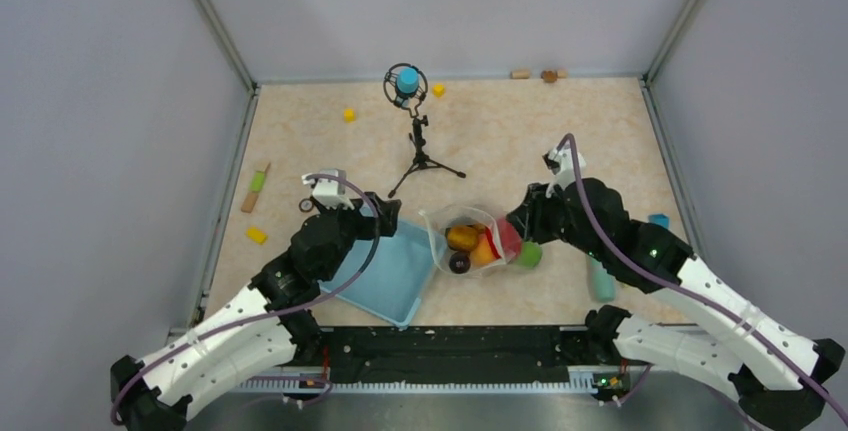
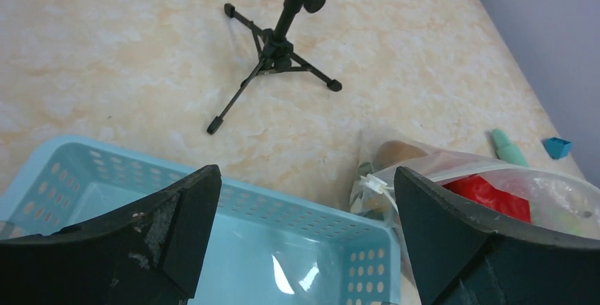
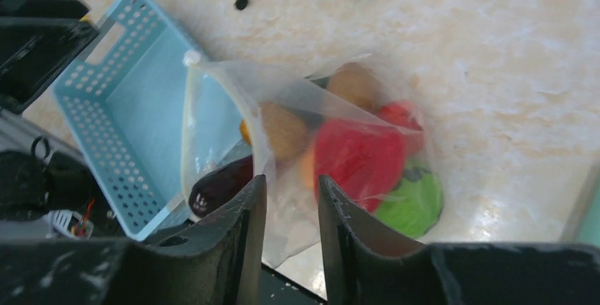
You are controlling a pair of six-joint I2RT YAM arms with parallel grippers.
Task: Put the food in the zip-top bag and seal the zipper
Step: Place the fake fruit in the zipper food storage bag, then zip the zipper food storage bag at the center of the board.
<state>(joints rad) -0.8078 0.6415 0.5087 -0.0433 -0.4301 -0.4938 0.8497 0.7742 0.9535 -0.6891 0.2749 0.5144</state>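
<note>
Zip-top bag (image 1: pixel 445 229) mid-table, at 3 o'clock of blue basket (image 1: pixel 385 271), touching it. Clear film, mouth open. Red pepper (image 3: pixel 357 156), brown pcs (image 3: pixel 283 129) and dark pc (image 3: pixel 219 186) inside; green fruit (image 3: pixel 414 206) at bag's 4 o'clock edge. R gripper (image 3: pixel 290 181) jaws nearly closed, empty, above bag. L gripper (image 2: pixel 306 170) spread wide, empty, over basket.

Zip-top bag (image 3: pixel 226 107): clear soft plastic film, glossy, creased. Red pepper (image 3: pixel 357 156) and green fruit (image 3: pixel 414 202) are seen through it as smooth and plastic-looking, with a light sheen. Basket (image 2: pixel 297 220): light blue hard plastic, perforated, a glare patch noted on its floor. Table (image 2: pixel 127 43): marbled beige, smooth, faintly glossy. Left gripper (image 2: pixel 306 177) fingers (image 2: pixel 166 227): matt black, scuffed pale along the edges. Tripod (image 2: pixel 272 54): matt black.
</note>
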